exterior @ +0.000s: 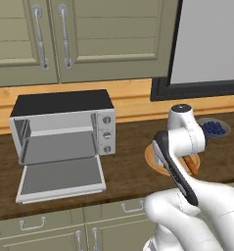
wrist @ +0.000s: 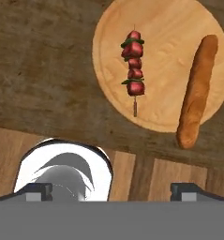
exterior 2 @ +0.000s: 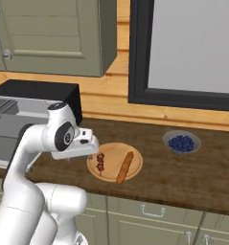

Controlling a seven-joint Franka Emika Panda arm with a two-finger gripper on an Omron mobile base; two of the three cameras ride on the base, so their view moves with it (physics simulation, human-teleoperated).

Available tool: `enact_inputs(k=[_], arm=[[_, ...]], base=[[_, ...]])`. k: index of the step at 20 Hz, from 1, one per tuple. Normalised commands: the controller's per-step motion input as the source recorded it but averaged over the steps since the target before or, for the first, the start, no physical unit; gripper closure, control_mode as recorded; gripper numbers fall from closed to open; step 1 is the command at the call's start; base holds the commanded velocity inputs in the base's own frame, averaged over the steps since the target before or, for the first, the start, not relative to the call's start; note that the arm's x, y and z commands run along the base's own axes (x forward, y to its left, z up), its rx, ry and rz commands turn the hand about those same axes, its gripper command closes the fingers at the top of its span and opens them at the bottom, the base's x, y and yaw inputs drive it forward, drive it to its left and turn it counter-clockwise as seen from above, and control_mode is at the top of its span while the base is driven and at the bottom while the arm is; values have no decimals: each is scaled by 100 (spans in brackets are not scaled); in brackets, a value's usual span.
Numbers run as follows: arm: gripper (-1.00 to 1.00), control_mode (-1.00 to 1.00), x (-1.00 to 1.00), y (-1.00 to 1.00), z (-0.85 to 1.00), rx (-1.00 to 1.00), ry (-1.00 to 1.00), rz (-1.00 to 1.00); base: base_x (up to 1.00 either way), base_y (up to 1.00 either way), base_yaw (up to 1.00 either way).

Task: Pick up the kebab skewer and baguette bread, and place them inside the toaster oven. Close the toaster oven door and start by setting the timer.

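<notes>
Toaster oven (exterior: pixel 64 125) sits at the left of the dark wooden counter (exterior: pixel 128 142), silver-grey with a black top and three round knobs (exterior: pixel 107 134) down its right panel. Its door (exterior: pixel 62 177) is folded down flat toward the counter's front edge, leaving the grey cavity open. To the right lies a round wooden plate (exterior 2: pixel 111 152). On it the kebab skewer (wrist: pixel 133 63) rests at the left and the baguette bread (wrist: pixel 197 91) at the right, roughly parallel and apart, one end of the loaf overhanging the rim. The tool (wrist: pixel 112 190) hovers above the plate's near edge, its fingers spread wide and gripping nothing. Further right stands a grey bowl of blueberries (exterior 2: pixel 181 142).
</notes>
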Motion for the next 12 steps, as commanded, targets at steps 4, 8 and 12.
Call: enact_inputs(k=[4, 8, 12], arm=[[-100, -100, 67, -49, -56, 1, 16, 23], [-100, -100, 64, -18, -62, 3, 10, 10], [-100, -100, 56, 1, -36, 13, 5, 1]], base=[[0, 0, 0], [0, 0, 0], [0, 0, 0]])
